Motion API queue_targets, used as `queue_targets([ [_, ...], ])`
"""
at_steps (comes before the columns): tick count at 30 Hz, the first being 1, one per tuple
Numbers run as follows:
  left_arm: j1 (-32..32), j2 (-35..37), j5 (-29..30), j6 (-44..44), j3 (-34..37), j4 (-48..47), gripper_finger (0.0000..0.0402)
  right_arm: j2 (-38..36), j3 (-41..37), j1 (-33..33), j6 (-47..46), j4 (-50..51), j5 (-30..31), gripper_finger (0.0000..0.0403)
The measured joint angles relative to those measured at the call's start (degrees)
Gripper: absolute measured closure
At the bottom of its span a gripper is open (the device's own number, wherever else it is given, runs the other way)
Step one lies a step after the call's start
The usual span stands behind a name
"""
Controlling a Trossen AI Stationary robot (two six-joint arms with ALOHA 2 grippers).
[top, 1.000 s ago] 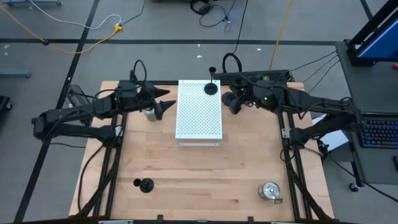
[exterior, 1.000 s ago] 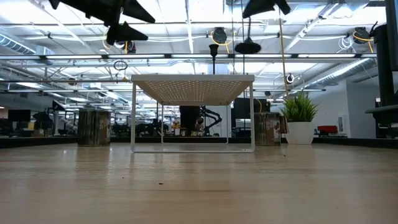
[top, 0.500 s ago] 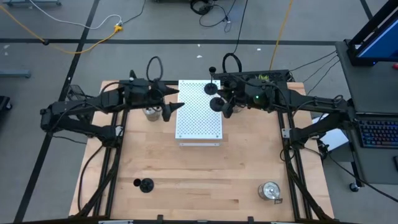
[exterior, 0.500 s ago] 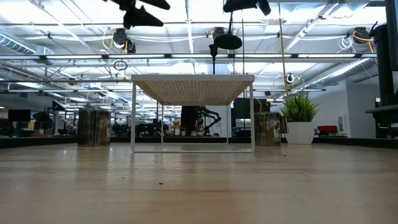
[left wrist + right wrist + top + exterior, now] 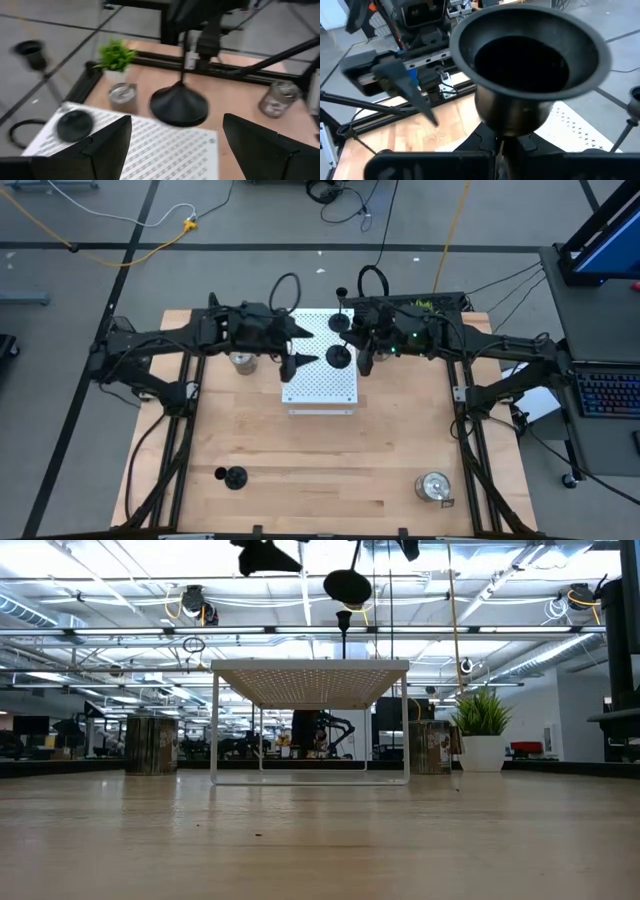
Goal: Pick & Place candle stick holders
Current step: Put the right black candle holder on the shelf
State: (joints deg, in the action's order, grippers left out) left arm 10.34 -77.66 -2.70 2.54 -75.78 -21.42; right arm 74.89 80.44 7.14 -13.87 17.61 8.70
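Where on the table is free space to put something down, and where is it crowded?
Free: the wood between the white board, the black holder and the silver holder. Crowded: over the board, where the open left gripper faces the right gripper carrying a black holder.

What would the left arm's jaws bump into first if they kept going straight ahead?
Probably the black candle holder that the right gripper holds above the white board. It hangs right ahead of the open left gripper, though depth is unclear.
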Motion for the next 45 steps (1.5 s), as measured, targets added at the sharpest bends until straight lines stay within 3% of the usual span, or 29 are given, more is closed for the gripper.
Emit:
queue_targets([
  [19,0.03,-6.65,-7.59,3.54,-0.91,7.79,0.0080,4.17,-0.09,-0.11,-1.29,-3.26,-7.90,0.0400],
  [38,0.23,-9.52,-10.82,6.22,-2.81,9.31,0.0082,4.70,-0.09,-0.87,-1.92,-4.51,-8.88,0.0400],
  [41,0.19,-10.05,-10.86,6.63,-2.79,9.15,0.0102,4.68,-0.08,-0.87,-1.92,-4.55,-8.89,0.0400],
  [45,0.19,-10.01,-10.86,6.64,-2.77,9.59,0.0165,4.68,-0.09,-0.90,-1.92,-4.49,-8.97,0.0400],
])
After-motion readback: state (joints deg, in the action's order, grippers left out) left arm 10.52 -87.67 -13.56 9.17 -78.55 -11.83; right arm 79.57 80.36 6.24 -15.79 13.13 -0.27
